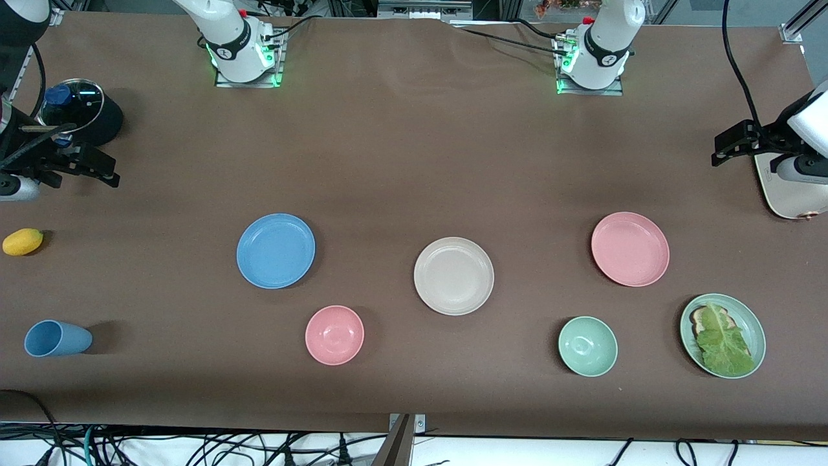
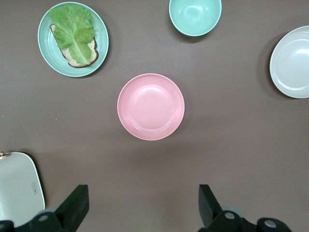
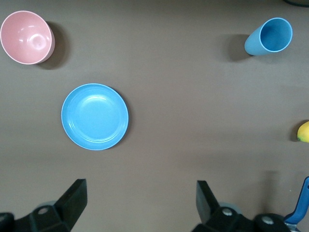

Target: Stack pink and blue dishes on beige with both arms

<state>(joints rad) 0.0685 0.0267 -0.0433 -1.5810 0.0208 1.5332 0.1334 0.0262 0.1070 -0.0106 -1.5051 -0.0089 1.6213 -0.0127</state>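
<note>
Both grippers spread, empty: left gripper [image 2: 140,205] above flat pink plate [image 2: 150,107], right gripper [image 3: 140,205] above flat blue plate [image 3: 95,116]; beige plate [image 1: 453,276] between them.

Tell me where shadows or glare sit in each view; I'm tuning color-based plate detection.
Front view: even light, with a soft shadow beside the blue cup. Left wrist view: the pink plate casts a faint shadow and the green bowl shows a mild sheen. Right wrist view: the blue plate has a pale highlight, the pink bowl a darker shadow.
</note>
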